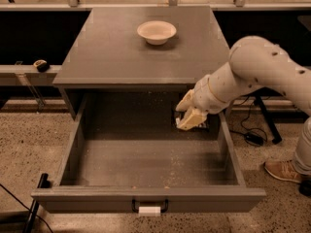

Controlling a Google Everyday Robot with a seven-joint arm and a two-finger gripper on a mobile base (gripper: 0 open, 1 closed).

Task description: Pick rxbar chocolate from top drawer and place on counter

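The top drawer point(146, 166) is pulled fully open, with its dark handle and white tag point(149, 208) at the front. My gripper point(188, 112) is over the drawer's back right part, just under the counter's front edge. It is shut on the rxbar chocolate point(202, 125), a small dark flat bar that shows only partly between and behind the cream fingers point(191, 120). The bar is lifted off the drawer floor. The grey counter point(121, 57) lies above and behind.
A white bowl point(156, 32) sits at the back middle of the counter. My arm point(257, 67) comes in from the right, over the drawer's right wall. A shoe point(284, 171) and cables point(252, 137) lie on the terrazzo floor at the right. A small dark object point(41, 65) rests on the left ledge.
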